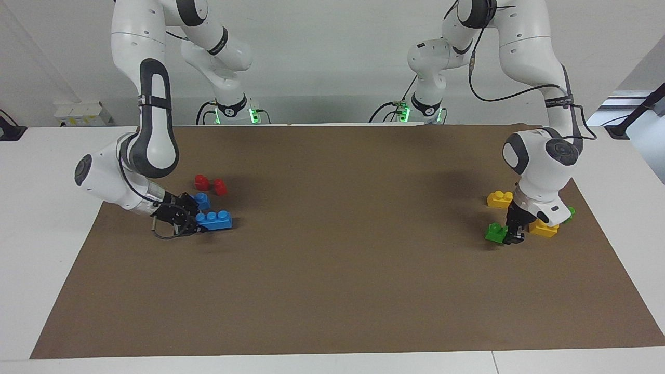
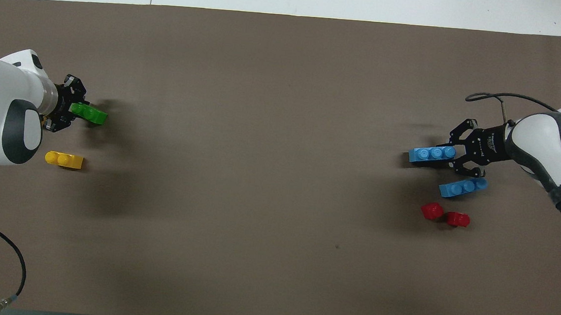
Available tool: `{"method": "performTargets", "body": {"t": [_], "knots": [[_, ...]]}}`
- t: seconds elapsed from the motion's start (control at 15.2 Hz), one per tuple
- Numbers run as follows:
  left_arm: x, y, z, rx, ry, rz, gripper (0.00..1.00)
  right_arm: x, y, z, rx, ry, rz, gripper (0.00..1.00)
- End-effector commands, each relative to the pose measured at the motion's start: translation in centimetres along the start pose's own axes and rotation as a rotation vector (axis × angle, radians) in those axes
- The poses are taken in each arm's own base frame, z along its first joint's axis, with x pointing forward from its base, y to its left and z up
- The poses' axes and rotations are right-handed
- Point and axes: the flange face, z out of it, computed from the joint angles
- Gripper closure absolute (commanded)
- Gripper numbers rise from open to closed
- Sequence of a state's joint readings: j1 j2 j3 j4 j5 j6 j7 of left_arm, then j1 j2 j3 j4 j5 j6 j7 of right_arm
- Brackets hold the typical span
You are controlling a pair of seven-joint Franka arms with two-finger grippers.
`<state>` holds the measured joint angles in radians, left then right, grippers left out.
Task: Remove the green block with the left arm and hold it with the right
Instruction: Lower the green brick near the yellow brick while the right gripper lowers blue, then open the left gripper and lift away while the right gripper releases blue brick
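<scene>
On the white table [image 1: 47, 171] a brown mat [image 1: 343, 259] is spread before a pale wall. At the left arm's end, the green block [image 1: 494, 231], bright with round studs, is clamped low over the mat by the left gripper [image 1: 513, 235], beside a yellow brick [image 1: 543, 228]. A blue brick [image 1: 214, 220] is gripped by the right gripper [image 1: 188, 222], near red blocks [image 1: 210, 184]

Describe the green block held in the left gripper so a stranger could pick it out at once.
Go to the left arm's end of the brown mat, where yellow and green blocks cluster. The left gripper is shut on the green block, low at the mat. The other green block lies nearer to the robots, mostly hidden by the arm, and no gripper holds it.
</scene>
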<state>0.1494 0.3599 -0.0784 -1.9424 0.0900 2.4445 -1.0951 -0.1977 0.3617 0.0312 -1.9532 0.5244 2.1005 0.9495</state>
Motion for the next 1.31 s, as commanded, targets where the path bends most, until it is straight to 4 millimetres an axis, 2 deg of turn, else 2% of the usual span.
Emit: {"method": "performTargets", "body": {"t": [0.0,0.13,0.2,0.26,0.33,0.39,0.52,0.59,0.72,0.79,0.92,1.11,1.25], "knots": [[0.6,-0.5,0.2,-0.014,-0.002,0.023,1.0,0.1,0.6,0.9,0.001,0.02,-0.028,0.97],[0.5,-0.4,0.1,-0.012,-0.003,0.039,0.68,0.0,0.5,1.0,0.004,0.02,-0.028,0.97],[0.5,-0.4,0.1,-0.012,-0.003,0.039,0.6,-0.1,0.4,1.0,0.008,0.019,-0.028,0.97],[0.5,-0.4,0.0,-0.014,-0.002,0.04,0.45,-0.2,0.4,1.0,0.011,0.016,-0.025,0.97],[0.4,-0.2,0.0,-0.014,0.0,0.045,0.16,-0.5,0.3,1.1,0.009,0.015,-0.028,0.97],[0.3,-0.2,0.0,-0.013,0.0,0.048,0.0,-0.6,0.3,1.2,0.008,0.015,-0.031,0.97],[0.5,-0.1,-0.3,-0.013,0.002,0.049,0.0,-0.6,0.3,1.2,0.007,0.014,-0.03,0.95],[0.5,-0.1,-0.5,-0.015,0.005,0.055,0.0,-0.6,0.2,1.2,0.009,0.016,-0.032,0.85],[0.8,-0.1,-1.1,-0.016,0.009,0.081,0.0,-0.9,0.1,1.1,0.01,0.018,-0.033,0.31],[0.9,0.0,-1.5,-0.01,0.008,0.118,0.0,-1.6,-0.2,1.5,0.004,0.018,-0.043,0.28],[1.3,0.8,-2.9,0.011,-0.002,0.165,0.0,-1.8,-0.4,1.3,0.005,0.019,-0.045,0.23],[1.5,1.7,-5.2,0.06,-0.017,0.289,0.0,-2.3,-1.2,-0.1,0.009,0.022,-0.062,0.23],[0.6,2.0,-7.0,0.082,0.012,0.407,0.0,-2.9,-1.8,-1.4,0.006,0.024,-0.082,0.21]]}}
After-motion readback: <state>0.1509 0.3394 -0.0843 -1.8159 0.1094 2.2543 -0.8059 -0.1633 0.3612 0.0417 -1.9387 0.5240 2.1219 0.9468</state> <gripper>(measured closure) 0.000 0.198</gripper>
